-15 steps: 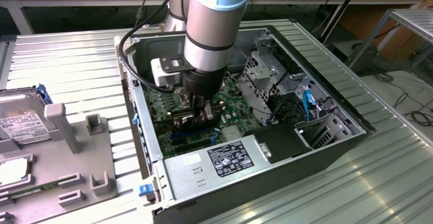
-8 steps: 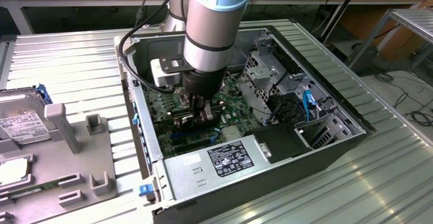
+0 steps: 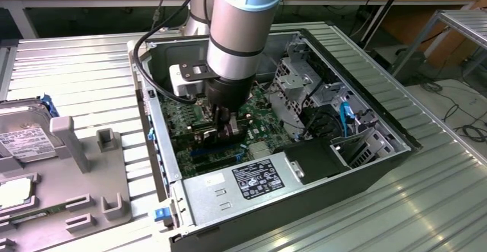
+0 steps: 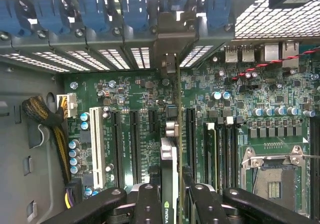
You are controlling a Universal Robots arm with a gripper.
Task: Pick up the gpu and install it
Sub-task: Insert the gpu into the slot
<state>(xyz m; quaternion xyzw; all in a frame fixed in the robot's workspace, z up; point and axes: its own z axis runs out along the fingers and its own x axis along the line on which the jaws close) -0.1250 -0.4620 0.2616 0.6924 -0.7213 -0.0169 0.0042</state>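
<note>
While clamped edge-on in the tool (image 4: 169, 196), the gpu (image 4: 169, 149) stands over the motherboard (image 4: 240, 114).

The arm (image 3: 237, 29) is a thick silver-grey tube with a light blue band near its upper joint and a dark ring lower. Its wrist part is black. A black cable (image 3: 145, 64) loops beside it (attached to a white and black box). The gripper (image 4: 170, 196) has black fingers (image 4: 148, 204) with round screws.
</note>
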